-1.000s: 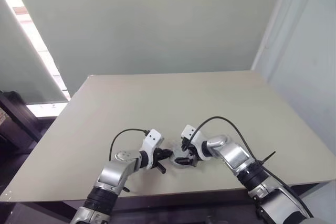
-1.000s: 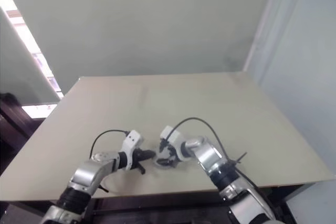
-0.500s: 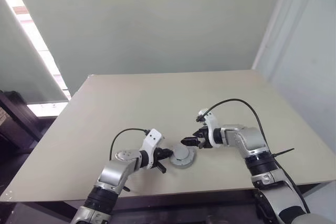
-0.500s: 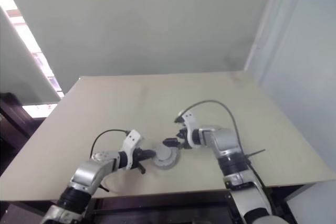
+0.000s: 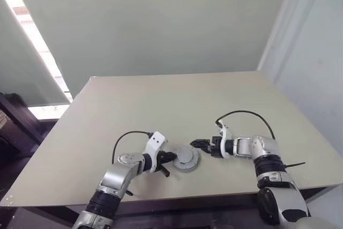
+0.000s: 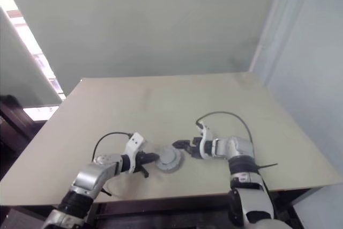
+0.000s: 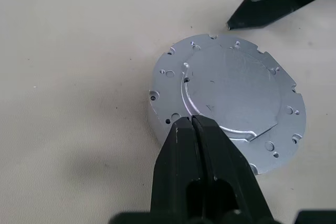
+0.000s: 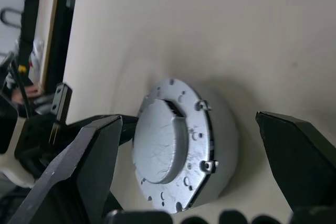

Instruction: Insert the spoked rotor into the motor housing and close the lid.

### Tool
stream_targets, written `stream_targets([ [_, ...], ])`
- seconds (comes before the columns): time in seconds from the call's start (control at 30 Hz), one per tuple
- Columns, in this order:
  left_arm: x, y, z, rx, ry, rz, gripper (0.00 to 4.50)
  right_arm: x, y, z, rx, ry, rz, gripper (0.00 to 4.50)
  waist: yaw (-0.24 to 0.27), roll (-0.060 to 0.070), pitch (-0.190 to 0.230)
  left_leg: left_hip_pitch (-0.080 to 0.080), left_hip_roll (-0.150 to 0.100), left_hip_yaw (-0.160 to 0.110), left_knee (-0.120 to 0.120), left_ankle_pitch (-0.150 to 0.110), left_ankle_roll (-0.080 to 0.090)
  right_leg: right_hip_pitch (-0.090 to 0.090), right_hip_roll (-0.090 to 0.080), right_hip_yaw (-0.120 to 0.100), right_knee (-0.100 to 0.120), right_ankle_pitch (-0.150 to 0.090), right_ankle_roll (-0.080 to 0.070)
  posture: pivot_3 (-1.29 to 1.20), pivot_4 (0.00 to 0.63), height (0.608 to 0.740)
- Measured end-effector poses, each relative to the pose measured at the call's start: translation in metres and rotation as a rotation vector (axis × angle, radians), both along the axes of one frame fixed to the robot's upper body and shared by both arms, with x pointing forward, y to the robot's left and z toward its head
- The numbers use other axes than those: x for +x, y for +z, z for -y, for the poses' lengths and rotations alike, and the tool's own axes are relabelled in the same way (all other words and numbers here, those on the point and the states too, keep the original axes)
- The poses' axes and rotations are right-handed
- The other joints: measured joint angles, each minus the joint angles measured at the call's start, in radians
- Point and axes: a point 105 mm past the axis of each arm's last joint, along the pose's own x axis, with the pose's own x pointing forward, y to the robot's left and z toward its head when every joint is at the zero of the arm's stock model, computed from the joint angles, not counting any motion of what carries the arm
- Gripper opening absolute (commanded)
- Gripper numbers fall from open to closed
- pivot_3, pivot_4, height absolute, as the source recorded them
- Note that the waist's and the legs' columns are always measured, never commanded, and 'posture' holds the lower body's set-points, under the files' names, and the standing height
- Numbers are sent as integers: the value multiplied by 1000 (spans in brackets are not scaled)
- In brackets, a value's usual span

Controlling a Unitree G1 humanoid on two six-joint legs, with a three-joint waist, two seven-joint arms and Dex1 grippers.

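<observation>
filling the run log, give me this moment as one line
lid: on the assembly, on table | left gripper: shut, tips at lid rim | right gripper: open, beside it, apart

You have a plain beige table (image 5: 161,105) in front of you, its top smooth and matte, with the near edge running across the bottom of the head views. Behind it stands a pale green wall (image 5: 161,20). To your right hangs a light grey curtain (image 5: 316,52). On your left a bright window (image 5: 37,52) lets daylight in, and below it sits dark furniture (image 5: 16,127), too dim to make out.
</observation>
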Motion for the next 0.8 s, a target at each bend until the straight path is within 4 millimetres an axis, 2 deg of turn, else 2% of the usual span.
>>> stream_targets([
  [0.13,0,0,0,1,0,0,0,-5,-12,0,39,-28,-76,4471,-1,0,0,0,0,0,0,0,0,0,0,0,0,0,0,0,0,740],
  [0.3,0,0,-1,5,0,1,0,-7,-13,-5,76,-17,-93,4471,-2,0,0,0,0,1,0,0,0,0,0,1,0,0,0,0,0,740],
  [0.4,-1,1,-2,8,0,1,0,-15,-14,-16,121,25,-123,4471,-4,0,0,0,0,1,-1,0,0,-1,0,1,0,0,1,0,0,740],
  [0.8,-1,1,-5,14,11,2,0,-25,-17,-31,172,66,-148,4471,-7,0,0,0,1,1,-3,0,0,-3,1,1,0,0,1,0,0,740],
])
